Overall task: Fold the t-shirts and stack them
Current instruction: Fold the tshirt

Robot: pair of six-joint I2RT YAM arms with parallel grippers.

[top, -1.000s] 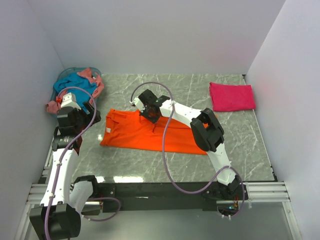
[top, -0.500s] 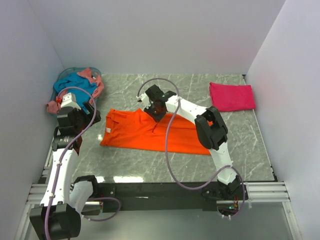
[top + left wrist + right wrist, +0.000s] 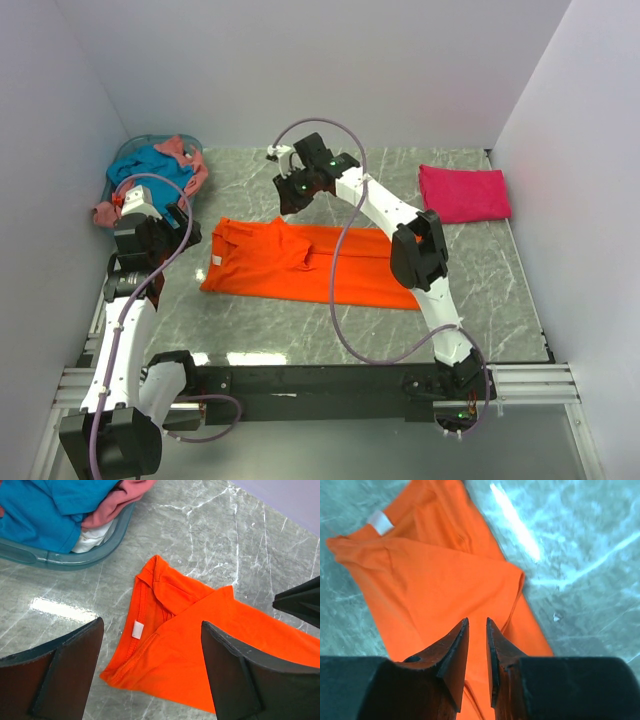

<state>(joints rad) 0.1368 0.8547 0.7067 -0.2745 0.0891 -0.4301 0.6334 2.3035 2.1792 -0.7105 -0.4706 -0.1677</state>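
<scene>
The pale blue round plastic basket [image 3: 50,557], upper left of the top view, holds a crumpled teal-blue t-shirt [image 3: 150,167] and a salmon-pink t-shirt [image 3: 192,160]. The bright orange t-shirt [image 3: 300,265] lies centre frame on the grey marbled bench [image 3: 500,290]. Any print on its white neck label [image 3: 137,629] is too small to read. A folded magenta-pink t-shirt [image 3: 463,193] lies upper right. My left jaws are spread wide and empty. My right jaws are almost closed, gripping nothing, above the orange cloth.

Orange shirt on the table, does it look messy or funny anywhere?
A bit. The orange shirt lies only partly folded: one sleeve is flopped over by the collar, leaving a crooked edge. Also, a salmon-pink shirt hangs over the basket rim.
</scene>
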